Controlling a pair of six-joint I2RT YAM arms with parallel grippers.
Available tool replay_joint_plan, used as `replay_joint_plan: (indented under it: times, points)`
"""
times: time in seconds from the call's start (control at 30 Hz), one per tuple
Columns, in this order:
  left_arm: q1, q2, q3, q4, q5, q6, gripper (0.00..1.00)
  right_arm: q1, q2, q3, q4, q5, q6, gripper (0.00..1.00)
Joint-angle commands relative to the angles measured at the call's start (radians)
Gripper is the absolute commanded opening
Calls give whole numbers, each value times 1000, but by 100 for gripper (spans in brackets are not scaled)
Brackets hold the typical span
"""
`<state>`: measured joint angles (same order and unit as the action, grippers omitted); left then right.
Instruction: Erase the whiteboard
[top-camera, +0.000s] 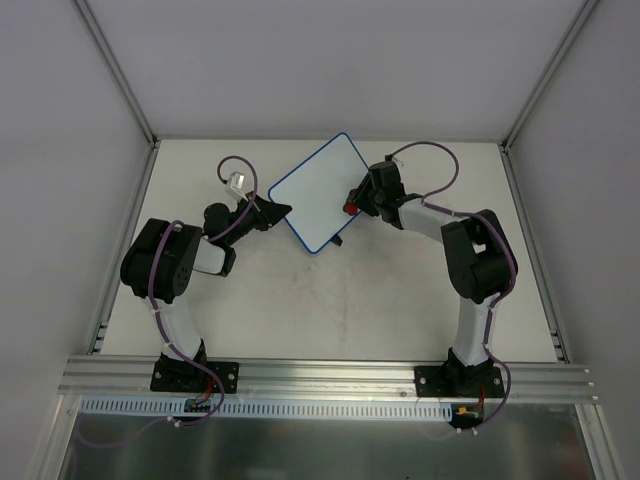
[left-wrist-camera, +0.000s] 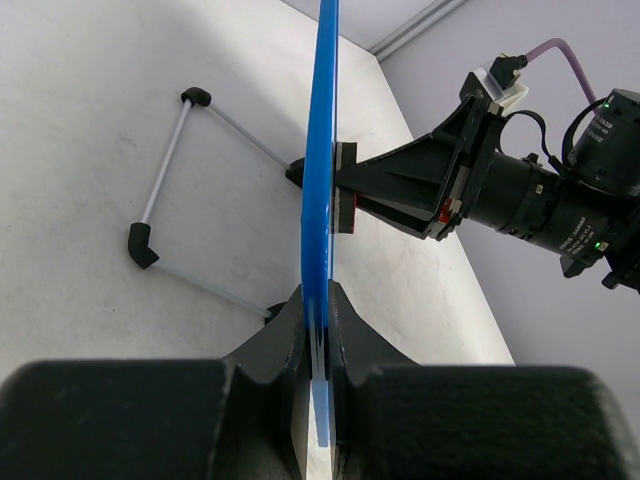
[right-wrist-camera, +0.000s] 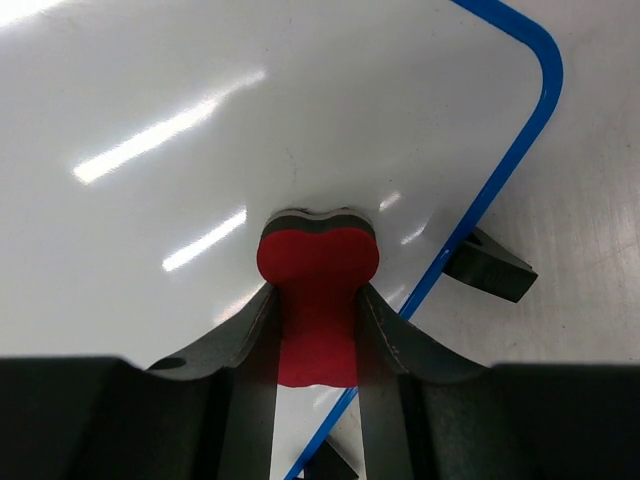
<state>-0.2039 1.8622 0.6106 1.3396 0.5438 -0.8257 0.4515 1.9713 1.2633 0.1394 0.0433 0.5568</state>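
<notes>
Surrounding the work area are grey panel walls (top-camera: 320, 70) and an aluminium rail (top-camera: 330, 375) along the near edge of the table (top-camera: 350, 300).

Count: one whiteboard (top-camera: 318, 195), one red eraser (right-wrist-camera: 318, 265), two grippers.

The whiteboard sits at the far centre of the table, turned diagonally. A thin wire frame (left-wrist-camera: 160, 190) with black corner caps lies on the table at its rear side.

The left gripper (left-wrist-camera: 318, 300) is clamped tight on the blue rim at the board's left edge. The right gripper (right-wrist-camera: 318, 300) is closed on the eraser's narrow waist. It presses the eraser's dark felt end flat against the white face near the right edge, covering that patch.

Two black feet (right-wrist-camera: 485, 265) show just past the rim in the right wrist view.

The board's face is glossy white, streaked with glare. Its corners are rounded and its rim is thin and blue.
</notes>
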Motion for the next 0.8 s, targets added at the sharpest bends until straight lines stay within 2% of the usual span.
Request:
replay_joint_plan:
  times: [0.0,0.37,0.57,0.77]
  points:
    - [-22,-28,-14,342,68,59,0,71,44,-50,-35,-32,-20,0]
    - [-22,-29,-15,342,68,62,0,220,12,68,26,-97,-262,0]
    - [-22,-24,-9,342,73,60,0,265,-14,68,81,-172,-334,0]
    - [-22,-24,-9,342,70,62,0,277,-45,47,80,-171,-357,0]
